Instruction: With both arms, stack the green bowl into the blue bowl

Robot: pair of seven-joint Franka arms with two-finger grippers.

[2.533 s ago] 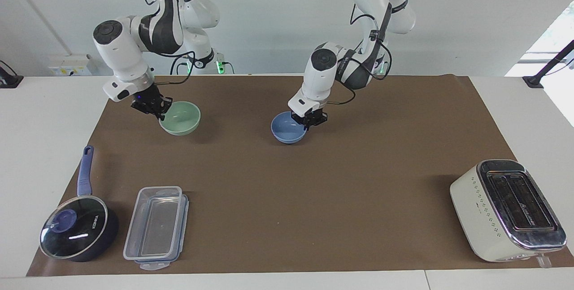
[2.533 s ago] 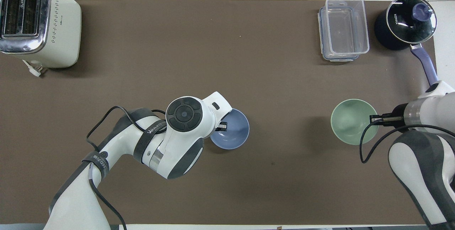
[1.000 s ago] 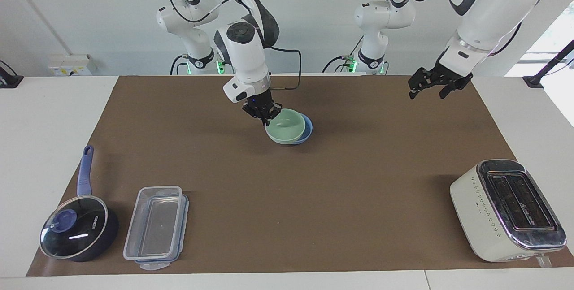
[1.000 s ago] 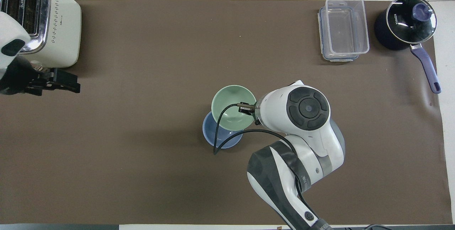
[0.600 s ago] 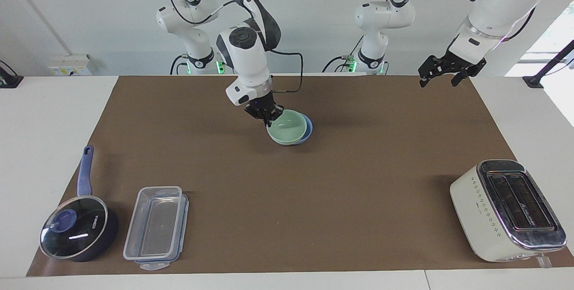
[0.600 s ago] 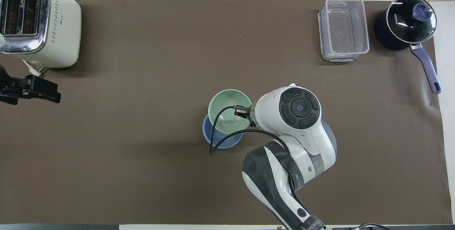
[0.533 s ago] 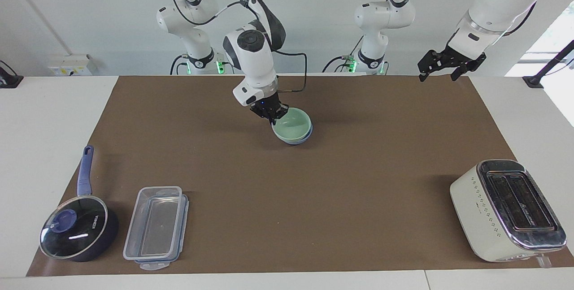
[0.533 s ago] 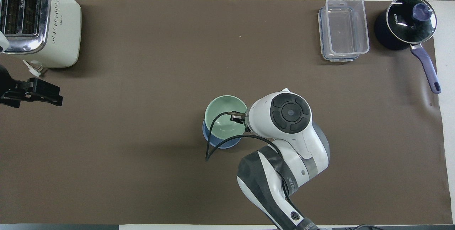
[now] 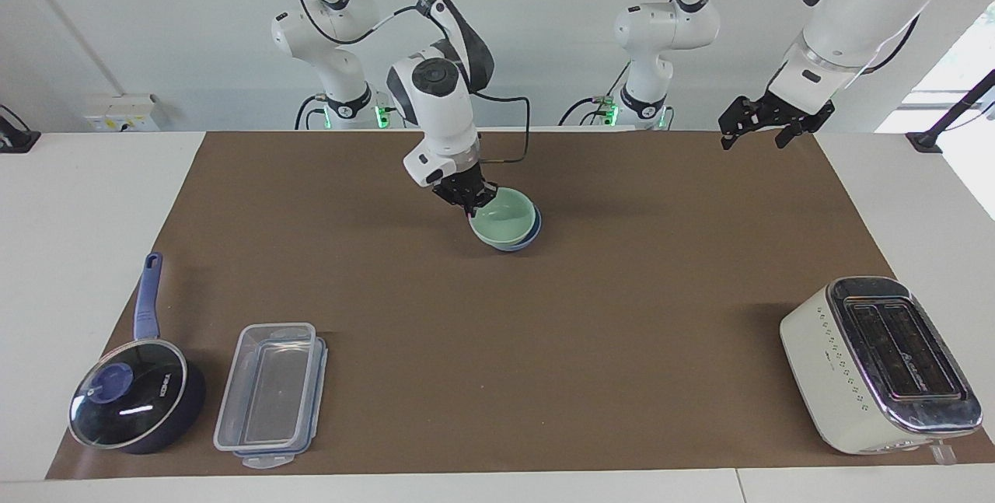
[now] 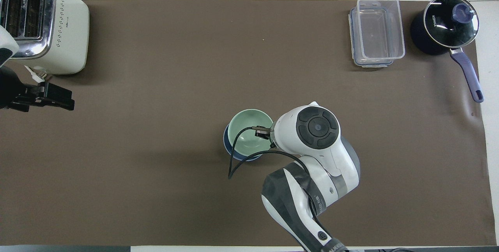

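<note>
Green bowl (image 9: 503,223) now sits still a little off-centre over the blue bowl (image 9: 527,235), where half a second ago it overhung toward the right arm's end of the desk (image 9: 62,200); only a thin blue crescent shows beneath it. The right tool (image 9: 469,196) is closed on the green bowl's rim at the edge toward the right arm's base, so nesting looks nearly finished and release seems the remaining step. The left tool (image 9: 755,124) hangs over the mat's corner at the left arm's end, fingers spread wide, holding nothing, waiting. Readable writing: "KONKA" on the saucepan (image 10: 448,22) lid; the toaster (image 9: 882,363) label is too small to read.
</note>
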